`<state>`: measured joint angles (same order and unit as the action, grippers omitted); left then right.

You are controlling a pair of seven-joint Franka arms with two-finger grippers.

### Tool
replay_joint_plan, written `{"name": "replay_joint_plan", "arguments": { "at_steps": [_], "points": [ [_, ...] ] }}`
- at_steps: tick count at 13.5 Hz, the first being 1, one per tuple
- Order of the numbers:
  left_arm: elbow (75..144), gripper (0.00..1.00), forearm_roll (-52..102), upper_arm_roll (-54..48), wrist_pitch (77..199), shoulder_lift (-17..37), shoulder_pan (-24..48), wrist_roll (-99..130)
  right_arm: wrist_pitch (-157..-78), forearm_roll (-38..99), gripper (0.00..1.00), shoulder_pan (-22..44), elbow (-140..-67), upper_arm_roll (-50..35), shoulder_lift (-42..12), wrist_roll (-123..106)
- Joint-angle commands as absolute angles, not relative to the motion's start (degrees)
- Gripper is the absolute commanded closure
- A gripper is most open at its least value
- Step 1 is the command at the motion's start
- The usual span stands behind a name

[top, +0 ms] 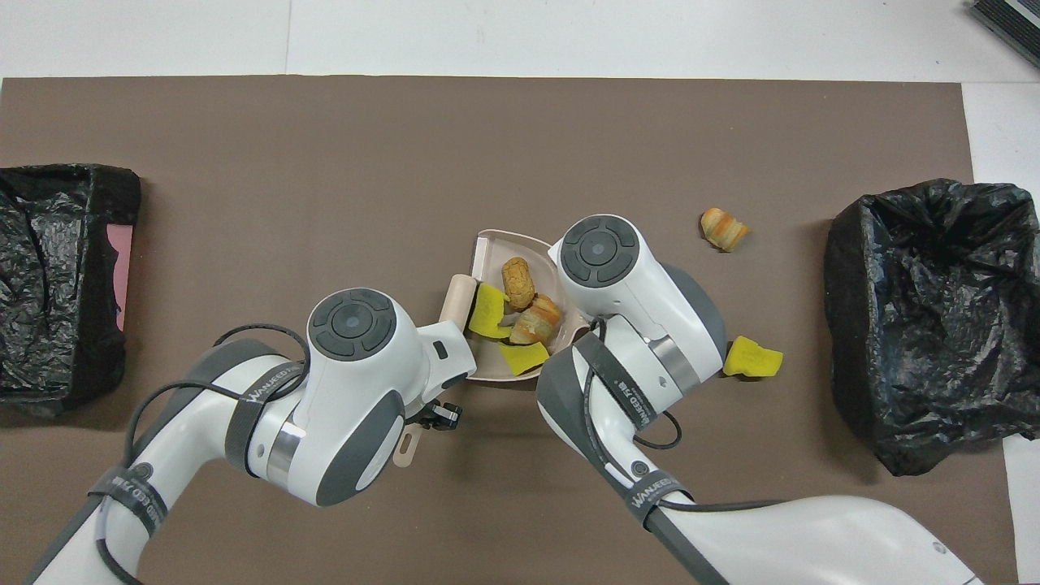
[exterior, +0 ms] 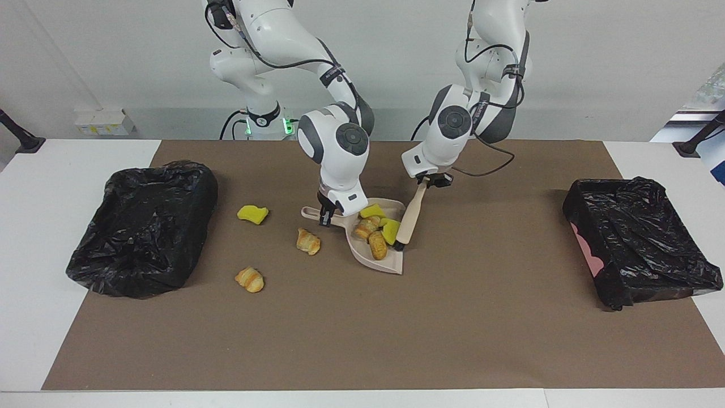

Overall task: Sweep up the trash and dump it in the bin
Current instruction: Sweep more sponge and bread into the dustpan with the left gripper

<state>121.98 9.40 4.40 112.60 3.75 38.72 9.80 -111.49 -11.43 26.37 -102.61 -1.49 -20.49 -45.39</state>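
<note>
1. A black-lined bin (exterior: 144,226) was set at the right arm's end of the table, its mouth left open to take a dumped load.
2. Three scraps had been left unswept on the brown mat (exterior: 362,340) between that bin and the dustpan: a yellow sponge chunk (exterior: 252,214), a croissant-like pastry (exterior: 308,241) and a second pastry (exterior: 250,279), the last lying farthest from the robots.
3. The dustpan (exterior: 378,262) was held up off the mat by its handle, on which the right gripper (exterior: 325,217) was clenched.
4. Four pieces were already gathered in the pan: two yellow sponge chunks (top: 488,311), a brown nugget (top: 517,280) and a pastry (top: 536,319).
5. The brush (exterior: 411,215) was grasped at the top of its handle by the left gripper (exterior: 431,180) and tilted, its dark bristles (exterior: 399,246) apparently resting at the pan's edge, though contact could not be confirmed.
6. A second black-lined bin (exterior: 640,238) was placed at the left arm's end of the table, well apart from the pan.
</note>
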Motion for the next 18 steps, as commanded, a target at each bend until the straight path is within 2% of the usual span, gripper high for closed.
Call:
{"name": "replay_joint_plan", "arguments": {
  "at_steps": [1,6,9,11,14,18],
  "points": [
    [121.1,1.00,10.4,5.9,109.0,2.5,38.2,14.2,-114.9,-9.4,1.00,25.2,-104.5,-2.0,-19.8,-44.6],
    [120.4,1.00,9.9,6.2,104.3,-0.2,37.7,17.0,-120.6,-5.0,1.00,23.0,-104.7,-2.0,-20.7,-51.7],
    [121.9,1.00,9.8,5.9,100.8,-2.4,38.7,24.8,-120.6,-1.8,1.00,19.9,-103.3,-2.0,-20.3,-57.9],
    [125.9,1.00,9.8,5.5,103.6,-5.0,42.1,30.5,-116.7,0.6,1.00,17.8,-100.7,-2.0,-19.9,-62.7],
    [135.8,1.00,9.8,5.4,114.1,-10.9,47.7,39.4,-107.9,0.4,1.00,14.1,-94.8,-1.8,-19.5,-67.2],
    [142.8,1.00,9.8,5.2,115.8,-16.9,53.9,46.0,-101.9,-0.7,1.00,9.5,-91.1,-1.4,-17.7,-68.6]
  ]
}}
